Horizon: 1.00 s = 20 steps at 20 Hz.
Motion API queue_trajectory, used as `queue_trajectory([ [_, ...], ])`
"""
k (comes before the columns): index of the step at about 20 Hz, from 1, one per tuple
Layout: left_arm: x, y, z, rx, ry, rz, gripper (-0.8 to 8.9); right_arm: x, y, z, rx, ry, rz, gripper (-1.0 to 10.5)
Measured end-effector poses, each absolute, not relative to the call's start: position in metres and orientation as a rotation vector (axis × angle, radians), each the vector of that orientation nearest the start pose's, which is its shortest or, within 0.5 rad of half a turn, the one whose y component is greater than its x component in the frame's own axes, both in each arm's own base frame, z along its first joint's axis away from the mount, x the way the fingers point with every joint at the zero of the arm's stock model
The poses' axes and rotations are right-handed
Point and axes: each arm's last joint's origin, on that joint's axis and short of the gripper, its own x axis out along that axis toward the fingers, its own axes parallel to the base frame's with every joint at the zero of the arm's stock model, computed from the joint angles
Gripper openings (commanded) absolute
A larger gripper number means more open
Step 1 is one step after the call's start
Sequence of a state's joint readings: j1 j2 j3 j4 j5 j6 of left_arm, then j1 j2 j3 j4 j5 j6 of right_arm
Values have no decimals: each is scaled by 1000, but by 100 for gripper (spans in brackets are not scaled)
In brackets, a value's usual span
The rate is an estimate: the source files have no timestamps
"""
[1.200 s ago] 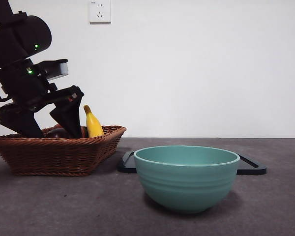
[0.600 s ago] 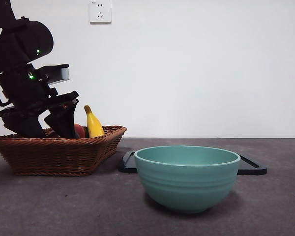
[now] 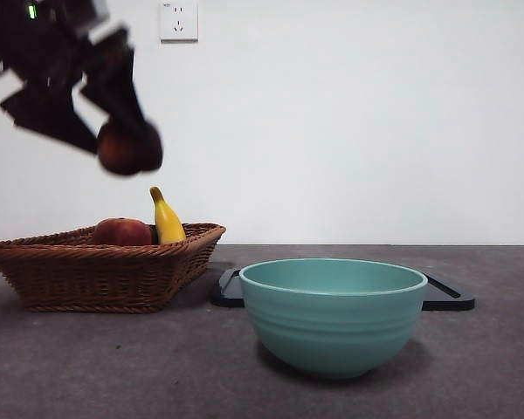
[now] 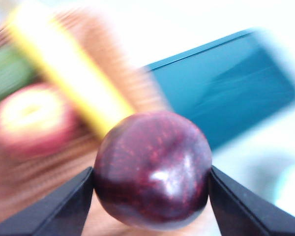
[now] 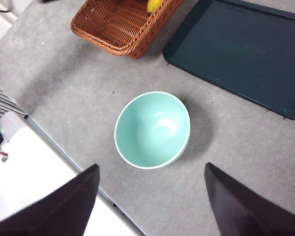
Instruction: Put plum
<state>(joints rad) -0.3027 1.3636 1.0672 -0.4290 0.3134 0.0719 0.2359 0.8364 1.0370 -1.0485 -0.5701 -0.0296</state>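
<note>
At far left, high above the table: left gripper (image 3: 122,144), jaws clamped on either side of the plum (image 3: 129,147); the fruit is dark maroon, glossy and speckled, held clear in the air above the basket (image 3: 87,275) and touching nothing else. The arm shows dark and blurred in the front view.
Below it, at left on the grey table (image 3: 113,367): brown wicker basket holding a red-orange fruit (image 3: 120,232) and a yellow banana (image 3: 165,220), the banana leaning upright just right of the red fruit.
Centre, nearest the camera: teal bowl (image 3: 332,314), upright, nothing in it.
Behind the bowl, extending to the right: dark flat tray (image 3: 445,295), its left end near the basket's right corner.
Out of the front view: right gripper (image 5: 150,201), jaws wide apart, holding nothing, off to the side of the bowl.
</note>
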Motion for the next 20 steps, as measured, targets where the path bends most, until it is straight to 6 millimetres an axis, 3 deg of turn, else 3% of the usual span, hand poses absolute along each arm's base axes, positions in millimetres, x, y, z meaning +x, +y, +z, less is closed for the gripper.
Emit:
queue_trajectory([
  [4, 236, -116, 312, 49, 651, -788, 330, 126, 46, 339, 116, 833, 769, 339],
  [9, 212, -157, 310, 101, 665, -961, 330, 126, 46, 339, 116, 832, 769, 339],
  [15, 208, -205, 277, 171, 775, -1086, 330, 126, 46, 339, 115, 832, 769, 339],
  [20, 213, -240, 235, 241, 869, -1116, 330, 126, 46, 339, 116, 832, 769, 339],
])
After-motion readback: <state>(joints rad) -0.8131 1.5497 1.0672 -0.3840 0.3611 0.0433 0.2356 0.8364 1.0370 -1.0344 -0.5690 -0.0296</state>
